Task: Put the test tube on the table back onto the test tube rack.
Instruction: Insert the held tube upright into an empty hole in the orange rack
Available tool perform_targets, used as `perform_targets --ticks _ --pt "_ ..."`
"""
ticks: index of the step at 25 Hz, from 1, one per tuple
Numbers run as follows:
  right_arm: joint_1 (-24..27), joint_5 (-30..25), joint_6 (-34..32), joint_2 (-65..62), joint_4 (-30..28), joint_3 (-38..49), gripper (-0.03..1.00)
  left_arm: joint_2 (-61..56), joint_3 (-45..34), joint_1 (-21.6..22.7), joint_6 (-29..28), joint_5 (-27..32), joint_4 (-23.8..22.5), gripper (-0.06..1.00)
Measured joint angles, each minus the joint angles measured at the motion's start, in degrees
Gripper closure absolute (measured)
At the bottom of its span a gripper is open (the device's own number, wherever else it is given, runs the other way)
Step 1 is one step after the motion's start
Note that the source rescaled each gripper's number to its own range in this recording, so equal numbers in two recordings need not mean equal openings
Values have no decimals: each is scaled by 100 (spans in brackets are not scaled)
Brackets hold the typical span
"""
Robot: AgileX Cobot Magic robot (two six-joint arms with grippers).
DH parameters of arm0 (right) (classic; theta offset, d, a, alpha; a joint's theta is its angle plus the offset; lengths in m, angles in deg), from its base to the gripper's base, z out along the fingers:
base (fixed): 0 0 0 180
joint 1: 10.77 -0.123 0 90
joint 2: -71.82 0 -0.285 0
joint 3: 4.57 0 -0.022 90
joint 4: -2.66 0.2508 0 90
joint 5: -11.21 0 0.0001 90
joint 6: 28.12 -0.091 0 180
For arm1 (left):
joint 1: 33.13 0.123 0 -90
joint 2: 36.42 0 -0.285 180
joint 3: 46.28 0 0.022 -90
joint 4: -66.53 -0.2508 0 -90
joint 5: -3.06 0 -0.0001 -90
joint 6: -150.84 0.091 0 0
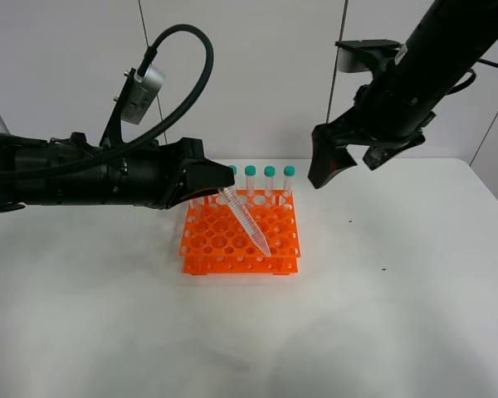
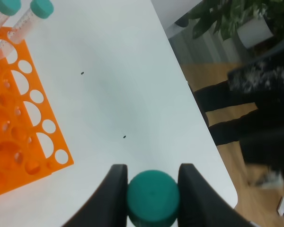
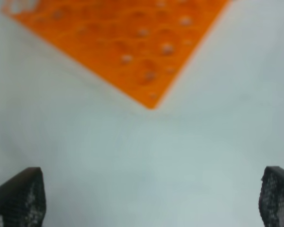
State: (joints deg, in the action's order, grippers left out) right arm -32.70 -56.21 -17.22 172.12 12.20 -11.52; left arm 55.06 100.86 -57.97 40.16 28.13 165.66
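Scene: a large plain white table (image 1: 382, 315) with a bright orange plastic test tube rack (image 1: 232, 249) near the middle of the overhead view.
Left gripper: the black left gripper (image 1: 207, 184) reaches in from 9 o'clock and sits above the rack's 11 o'clock corner.
Left jaws: clamped on the teal-green screw cap of the slim clear plastic test tube (image 1: 245, 222).
Test tube: off the table and held in the air. It slants from the gripper towards 5 o'clock, with its pointed tip low over the rack's front-right holes. Whether the tip touches a hole cannot be told.
Other tubes: matching teal-capped tubes (image 1: 269, 178) stand upright in the rack's 12 o'clock row.
Right gripper: the black right gripper (image 1: 353, 159) hangs in the air at 1 o'clock from the rack.
Right jaws: spread wide, holding nothing.
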Motion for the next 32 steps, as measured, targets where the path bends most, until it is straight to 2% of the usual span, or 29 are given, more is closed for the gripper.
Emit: perform_targets --ticks 5,10,13,19,22,32 --pt "940 -5 -46 0 -467 0 -3 0 0 0 0 -1 0 94" --pt "1852 -192 -145 0 -585 0 -3 0 0 0 0 -6 0 94" --pt "2071 -233 -151 0 -595 0 -3 0 0 0 0 -6 0 94" --pt "2086 -237 -390 -167 -597 344 -3 0 0 0 0 -6 0 94" --pt "2086 -230 -404 -582 -616 1097 -3 0 0 0 0 -6 0 94" --pt "2086 -171 -411 -3043 -593 4664 -3 0 0 0 0 -6 0 94"
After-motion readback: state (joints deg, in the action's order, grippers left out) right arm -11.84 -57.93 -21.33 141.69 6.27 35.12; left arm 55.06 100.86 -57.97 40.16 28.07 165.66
